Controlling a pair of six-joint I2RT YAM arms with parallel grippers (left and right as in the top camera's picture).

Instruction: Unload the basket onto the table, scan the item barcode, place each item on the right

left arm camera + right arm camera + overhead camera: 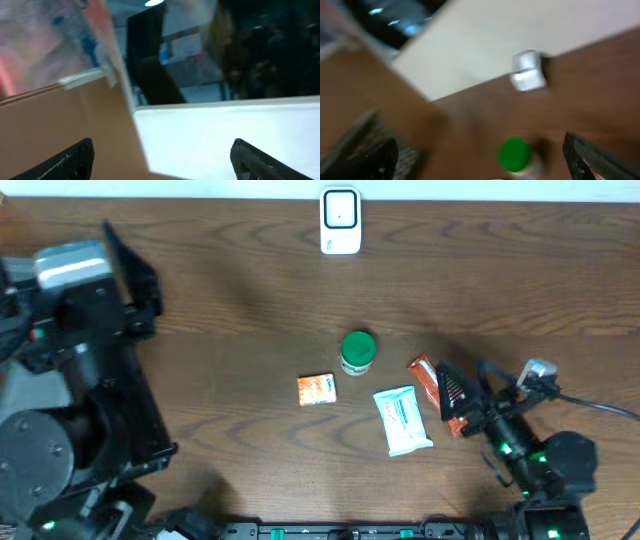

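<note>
At the near right of the table [250,290], the right gripper [455,392] hangs with its jaws spread wide and empty, partly over a red snack bar [423,371] and aimed at the green-capped bottle [357,352], with the white scanner [340,220] at the far edge beyond it. Four items lie close together: the bottle, a small orange packet [316,388], a blue-and-white wipes pack [402,420] and the snack bar. A reach for any one could nudge or trap a neighbour, and the upright bottle looks liable to tip or roll if the fingers meet it off-centre; a barcode turned away from the scanner would also fail to read. Which item is meant cannot be told, and none is held. The left arm is raised at the far left, well apart from the items, and the left gripper [162,160] is open, fingertips wide apart with nothing between them
</note>
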